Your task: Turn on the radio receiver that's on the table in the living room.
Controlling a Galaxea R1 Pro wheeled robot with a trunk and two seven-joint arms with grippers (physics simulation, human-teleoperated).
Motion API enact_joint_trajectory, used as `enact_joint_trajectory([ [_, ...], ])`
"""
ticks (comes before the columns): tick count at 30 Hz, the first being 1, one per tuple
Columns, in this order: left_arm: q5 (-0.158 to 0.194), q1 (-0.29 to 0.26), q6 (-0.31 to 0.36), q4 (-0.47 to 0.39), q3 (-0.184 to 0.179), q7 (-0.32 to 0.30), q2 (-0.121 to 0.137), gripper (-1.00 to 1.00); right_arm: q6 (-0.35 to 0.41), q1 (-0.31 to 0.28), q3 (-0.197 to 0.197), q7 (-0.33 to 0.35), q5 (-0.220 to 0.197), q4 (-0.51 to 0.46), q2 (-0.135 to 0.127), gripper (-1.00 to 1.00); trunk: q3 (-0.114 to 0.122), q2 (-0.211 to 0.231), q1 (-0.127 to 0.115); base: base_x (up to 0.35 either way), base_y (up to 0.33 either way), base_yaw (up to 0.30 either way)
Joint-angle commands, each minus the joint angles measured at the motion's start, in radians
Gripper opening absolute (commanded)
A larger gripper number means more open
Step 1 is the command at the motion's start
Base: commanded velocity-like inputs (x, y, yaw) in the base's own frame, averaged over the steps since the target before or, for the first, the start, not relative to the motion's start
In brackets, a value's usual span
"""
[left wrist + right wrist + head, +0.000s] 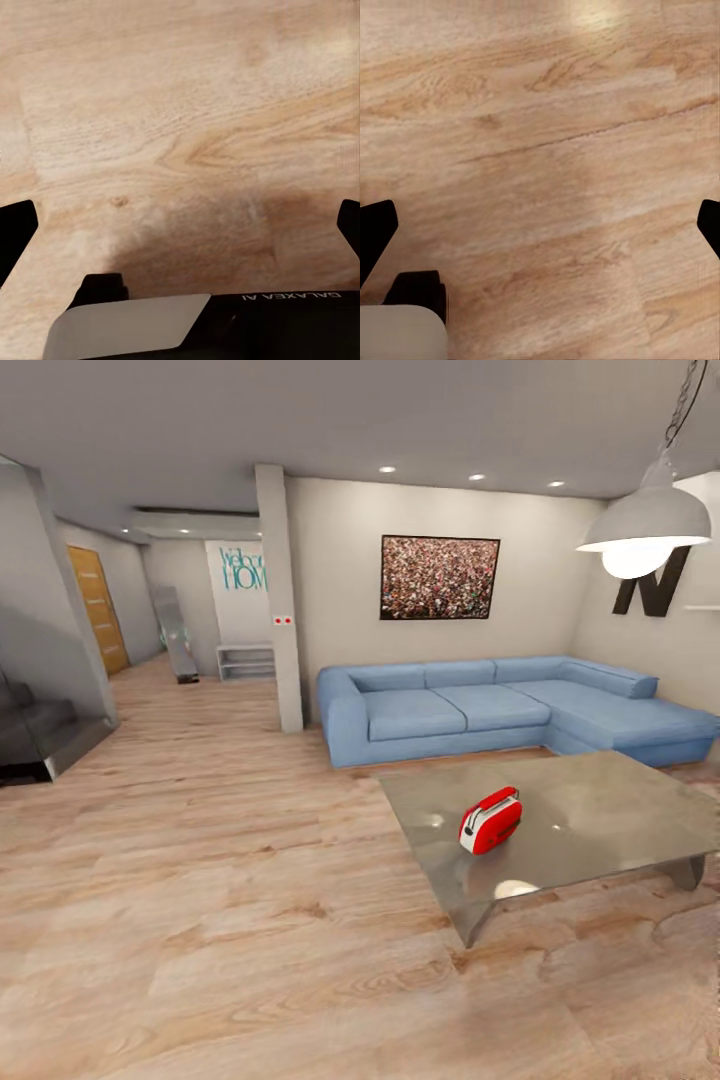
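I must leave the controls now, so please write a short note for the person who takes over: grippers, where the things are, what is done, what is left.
Left gripper: open, holds nothing, wood floor beneath it.
Right gripper: open, holds nothing, over the floor too.
Radio receiver: on the grey table, near the table's front left part, in front of the blue sofa.
Done: the living room is in sight.
Left: drive up to the table, reach the radio, switch it on.
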Motion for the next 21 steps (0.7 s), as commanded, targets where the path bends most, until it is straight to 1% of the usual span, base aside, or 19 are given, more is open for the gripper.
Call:
enact_joint_trajectory([
  [1,0.000,0.000,0.000,0.000,0.000,0.000,0.000,1.00,0.000,0.000,0.000,0.000,0.000,0.000,0.000,1.00,0.000,0.000,0.000,0.268,0.220,-0.239],
  [21,0.000,0.000,0.000,0.000,0.000,-0.001,0.000,1.00,0.000,0.000,0.000,0.000,-0.001,0.000,0.000,1.00,0.000,0.000,0.000,0.268,0.220,-0.251],
])
